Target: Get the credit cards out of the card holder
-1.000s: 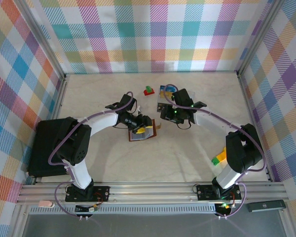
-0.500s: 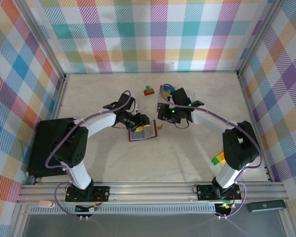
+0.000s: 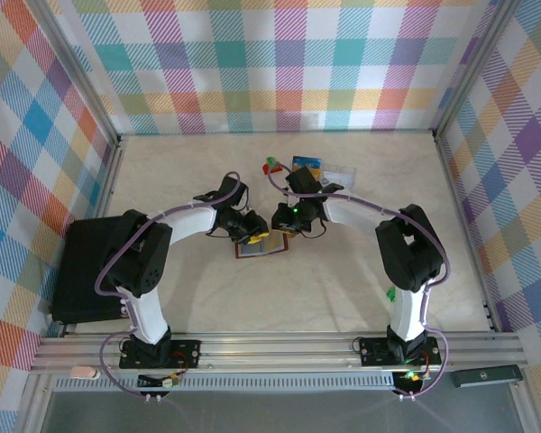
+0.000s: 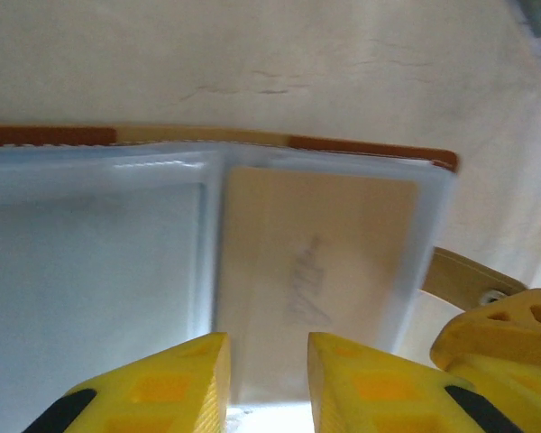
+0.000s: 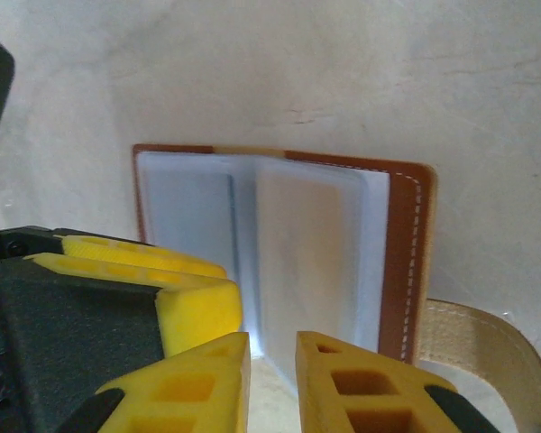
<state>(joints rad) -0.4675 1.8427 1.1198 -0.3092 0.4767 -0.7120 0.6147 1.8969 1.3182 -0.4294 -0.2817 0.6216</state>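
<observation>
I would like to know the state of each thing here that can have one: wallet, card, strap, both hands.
card holder, lying open on the table, bluish-grey sleeves facing up.
credit card, inside a clear sleeve, not taken out yet.
strap, undone, lying flat beside the holder.
left hand, fingers part open over the holder's sleeves; nothing gripped.
right hand, fingers close together around a sleeve's edge; grip not clear.

Place: a robot test cell, the look of a lab rig.
Walls: plaid cloth (image 3: pixel 288 63) hangs on three sides of your table (image 3: pixel 343 280).
Frame: aluminium rail (image 3: pixel 279 347) along your near edge, both arm bases (image 3: pixel 151 347) bolted to it.
Cabling: purple leads (image 3: pixel 102 275) run loose along the arms (image 3: pixel 185 216).
</observation>
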